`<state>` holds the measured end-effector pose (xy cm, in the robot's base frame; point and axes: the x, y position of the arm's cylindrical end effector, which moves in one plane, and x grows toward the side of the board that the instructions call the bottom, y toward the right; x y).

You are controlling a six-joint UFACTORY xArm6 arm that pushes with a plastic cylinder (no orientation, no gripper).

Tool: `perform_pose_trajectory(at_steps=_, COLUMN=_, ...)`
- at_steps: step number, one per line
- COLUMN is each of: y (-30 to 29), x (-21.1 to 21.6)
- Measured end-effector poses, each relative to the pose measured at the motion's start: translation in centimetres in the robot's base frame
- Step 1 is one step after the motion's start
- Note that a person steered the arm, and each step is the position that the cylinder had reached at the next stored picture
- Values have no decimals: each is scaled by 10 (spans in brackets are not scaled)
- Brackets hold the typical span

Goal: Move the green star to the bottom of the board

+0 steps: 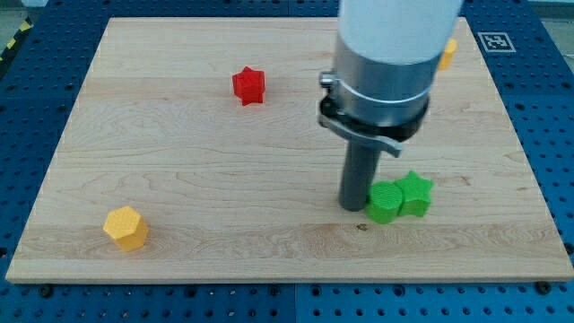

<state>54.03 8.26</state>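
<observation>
The green star [415,192] lies on the wooden board at the view's lower right. A second green block [386,202], rounded in shape, touches its left side. My tip [353,206] rests on the board just left of this second green block, touching or nearly touching it. The arm's large grey and white body hangs above, hiding the board behind it.
A red star [248,85] sits at the view's upper middle. A yellow hexagonal block [126,227] lies at the lower left. An orange-yellow block [447,54] peeks out beside the arm at the upper right. The board's bottom edge [287,280] runs below the green blocks.
</observation>
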Motion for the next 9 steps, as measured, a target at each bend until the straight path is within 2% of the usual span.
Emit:
perform_pose_trajectory(at_steps=1, y=46, x=-11)
perform_pose_trajectory(at_steps=3, y=93, x=-41)
perform_pose_trajectory(at_steps=5, y=137, x=-20)
perform_pose_trajectory(at_steps=7, y=153, x=-17)
perform_pose_trajectory(at_steps=9, y=128, x=-15)
